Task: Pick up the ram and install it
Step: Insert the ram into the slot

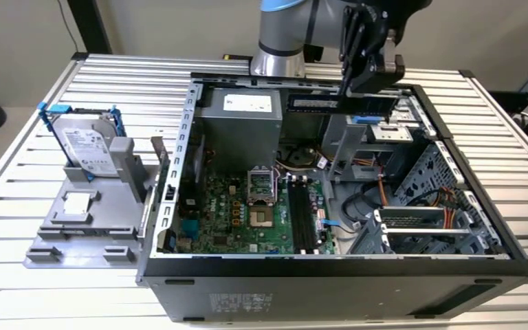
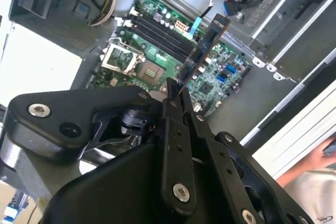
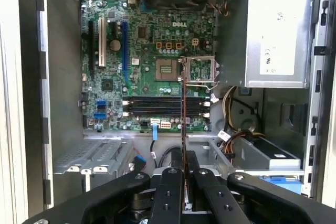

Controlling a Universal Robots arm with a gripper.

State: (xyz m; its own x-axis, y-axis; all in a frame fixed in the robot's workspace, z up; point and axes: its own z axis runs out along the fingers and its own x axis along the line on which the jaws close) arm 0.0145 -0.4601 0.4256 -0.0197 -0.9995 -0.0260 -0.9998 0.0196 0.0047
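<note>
My gripper (image 1: 368, 91) hangs above the back of the open computer case (image 1: 337, 265), shut on the ram (image 1: 317, 103). In the exterior view the ram sticks out level toward that view's left. It is a long dark stick (image 2: 203, 50) reaching out from the fingertips (image 2: 172, 94) over the green motherboard (image 2: 210, 80). In the first wrist view the ram shows edge-on (image 3: 184, 103), crossing the row of black memory slots (image 3: 157, 107) well below it. The slots (image 1: 302, 216) lie on the case floor, apart from the ram.
A grey power supply (image 1: 241, 127) stands in the case beside the motherboard. Drive cages and cables (image 1: 420, 206) occupy the exterior view's right side. A silver hard drive in a blue-handled frame (image 1: 85, 148) stands on a grey holder (image 1: 80, 234) outside the case.
</note>
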